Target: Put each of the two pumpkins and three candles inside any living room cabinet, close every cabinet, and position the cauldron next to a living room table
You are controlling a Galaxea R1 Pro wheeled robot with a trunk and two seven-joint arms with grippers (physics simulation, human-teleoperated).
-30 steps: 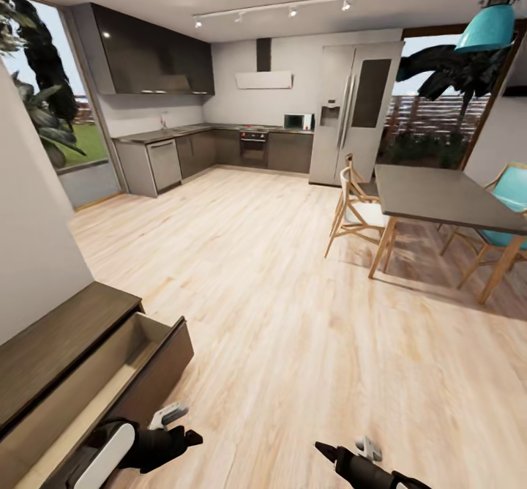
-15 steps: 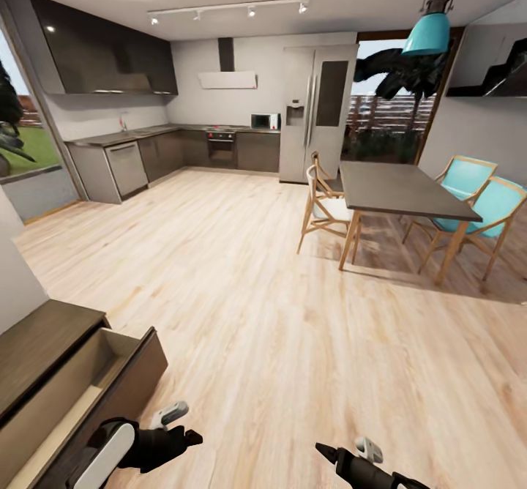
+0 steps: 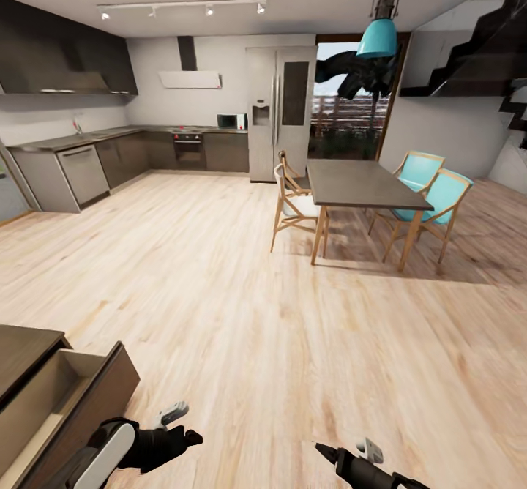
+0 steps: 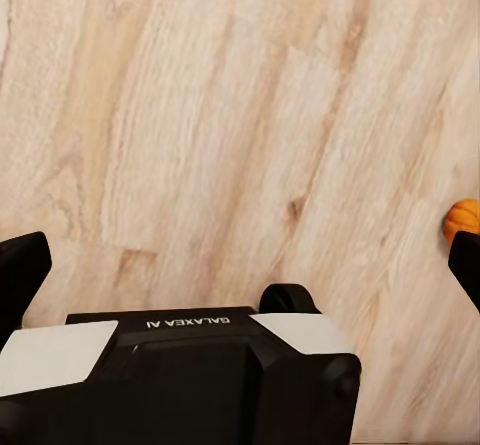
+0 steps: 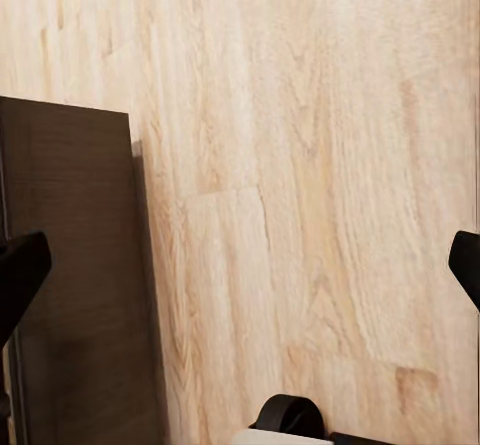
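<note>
Peeking in at the right edge of the left wrist frame, a small orange pumpkin [image 4: 463, 219] lies on the pale wood floor [image 3: 293, 342]; it looks light, rigid and smooth-ribbed, best pinched across its belly. Both the left gripper [image 4: 240, 265] and right gripper [image 5: 240, 265] are spread wide and empty. At lower left of the head frame, the cabinet [image 3: 51, 394] drawer stands open.

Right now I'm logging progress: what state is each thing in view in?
cabinet: drawer pulled open, visible part of the interior empty
pumpkin: on the floor, not in the cabinet
left gripper: open, holding nothing
right gripper: open, holding nothing
fridge: doors shut
</note>
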